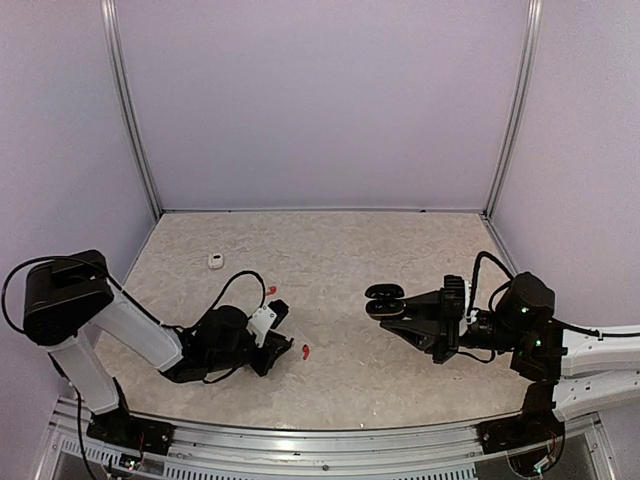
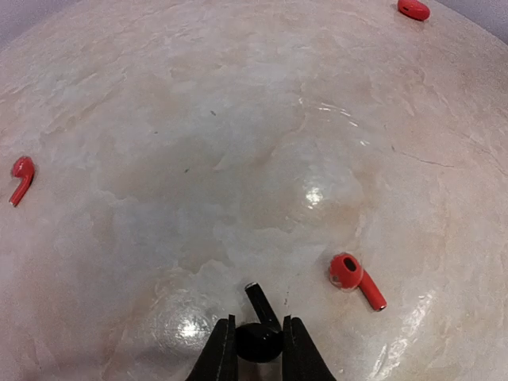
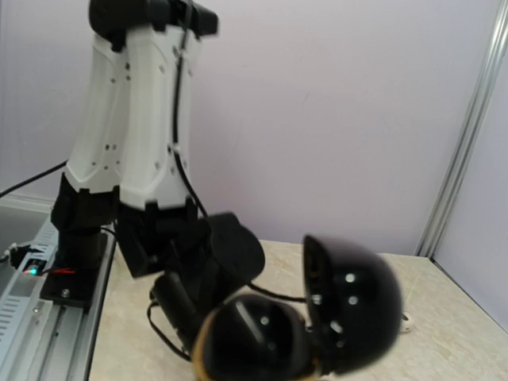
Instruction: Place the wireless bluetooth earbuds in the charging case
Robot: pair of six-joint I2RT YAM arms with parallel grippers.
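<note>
Pinching a black bud (image 2: 259, 327): your left gripper (image 2: 259, 351) is clenched on its head, down at the table (image 2: 238, 119), with the stem poking out ahead of the tips. Judgement: a head grip leaves the stem free to lead into a well. Your right gripper (image 1: 396, 310) is clamped on the case (image 1: 384, 297) and holds it clear of the table with the lid (image 3: 349, 313) swung open. That reads as a presenting pose, with the mouth kept reachable for the other arm. The right wrist view is blurred, so you cannot tell whether either well is filled. The left gripper and its bud sit well apart from the case, on its left-arm side. Two red buds lie loose on the table on that same side of the case. One (image 2: 357, 282) is just beside the black bud, and the other one is farther out. A white case (image 1: 216, 261) rests farther again from the black case, beyond the left gripper. Step in hand, as a judgement: pick made, lift and carry to the case not yet begun. Risk: the small, smooth bud may twist in the pinch on the lift, so check the stem's angle before you approach the case.
</note>
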